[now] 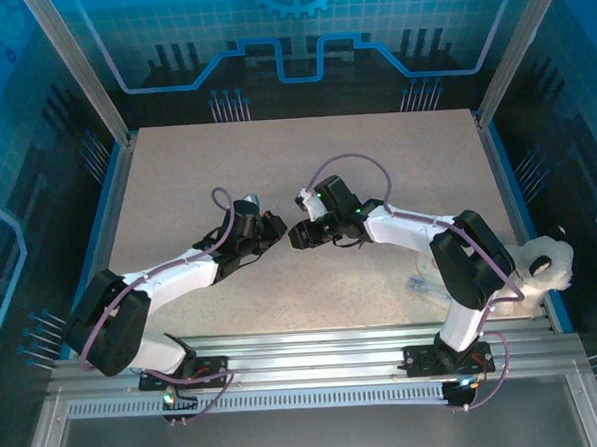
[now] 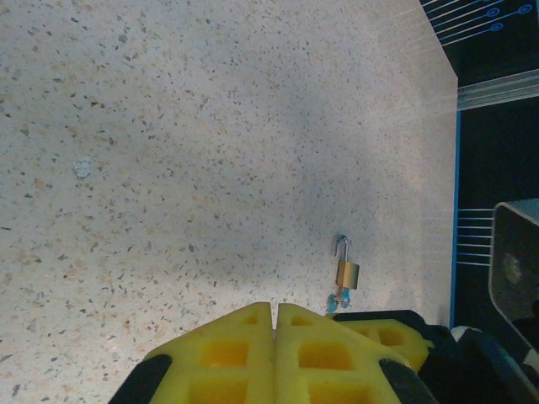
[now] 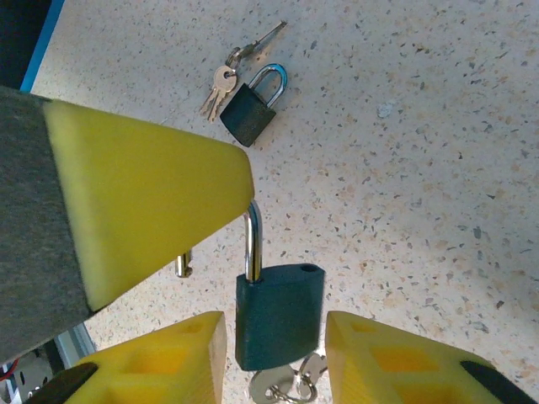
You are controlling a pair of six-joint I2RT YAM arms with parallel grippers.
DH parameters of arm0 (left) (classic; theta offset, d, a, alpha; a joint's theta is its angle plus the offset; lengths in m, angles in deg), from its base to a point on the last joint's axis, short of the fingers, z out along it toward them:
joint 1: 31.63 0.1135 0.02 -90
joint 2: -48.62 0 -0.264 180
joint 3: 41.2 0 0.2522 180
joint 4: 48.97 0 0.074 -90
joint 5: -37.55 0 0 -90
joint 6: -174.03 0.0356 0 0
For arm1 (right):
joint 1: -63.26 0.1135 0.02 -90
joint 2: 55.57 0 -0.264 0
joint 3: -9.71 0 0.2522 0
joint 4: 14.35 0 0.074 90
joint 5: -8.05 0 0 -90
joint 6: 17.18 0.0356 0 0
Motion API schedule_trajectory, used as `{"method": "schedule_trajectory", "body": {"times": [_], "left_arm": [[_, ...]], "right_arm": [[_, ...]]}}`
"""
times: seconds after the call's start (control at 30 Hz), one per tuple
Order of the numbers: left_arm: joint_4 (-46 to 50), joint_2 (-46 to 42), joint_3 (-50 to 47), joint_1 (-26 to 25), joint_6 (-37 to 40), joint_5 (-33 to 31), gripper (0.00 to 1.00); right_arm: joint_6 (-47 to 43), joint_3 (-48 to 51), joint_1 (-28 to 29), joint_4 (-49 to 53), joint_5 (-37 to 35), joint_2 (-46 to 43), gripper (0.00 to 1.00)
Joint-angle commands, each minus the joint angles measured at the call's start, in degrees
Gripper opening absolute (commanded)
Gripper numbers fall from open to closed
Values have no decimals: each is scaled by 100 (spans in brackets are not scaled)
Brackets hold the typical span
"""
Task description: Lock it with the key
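Left gripper (image 2: 274, 316): nearest the left wrist lens, its yellow pads were pressed together with only a thin seam between them. Nothing showed in that seam.
Left pad (image 3: 143, 194): in the right wrist view it sat at 10 o'clock of the dark padlock and covered the bend of the shackle. I cannot tell whether it pinched the shackle.
Dark padlock (image 3: 279, 313): it hung upright at the middle of the table (image 1: 375, 149), where the two grippers met.
Shackle (image 3: 253, 244): it was open, with one leg in the body and the free end (image 3: 181, 266) out at 9 o'clock.
Keys (image 3: 290, 389): a bunch hung at the padlock's underside, at 6 o'clock.
Right gripper (image 3: 276, 324): its jaws were spread to either side of the padlock body. A sliver of table showed on the left side, and the right side was close or touching.
Second padlock (image 3: 250, 114): it lay flat on the table at 12 o'clock of the hanging one, with its own keys (image 3: 223, 80) touching it.
Brass padlock (image 2: 346, 271): its shackle was open, and it lay at 1 o'clock of the left fingertips.
Plush toy (image 1: 546, 261): it sat at the table's edge at 4 o'clock in the top view.
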Motion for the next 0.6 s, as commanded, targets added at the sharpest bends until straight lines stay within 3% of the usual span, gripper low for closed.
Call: {"method": "schedule_trajectory", "body": {"times": [0.0,0.57], "left_arm": [[144,-149,-64,-27,142,93,0],[258,-268,-18,-26,142,96,0]], "right_arm": [[-58,92,-39,-133,-47,-233,38],[-215,-21,181,-1,-264,-117,36]]}}
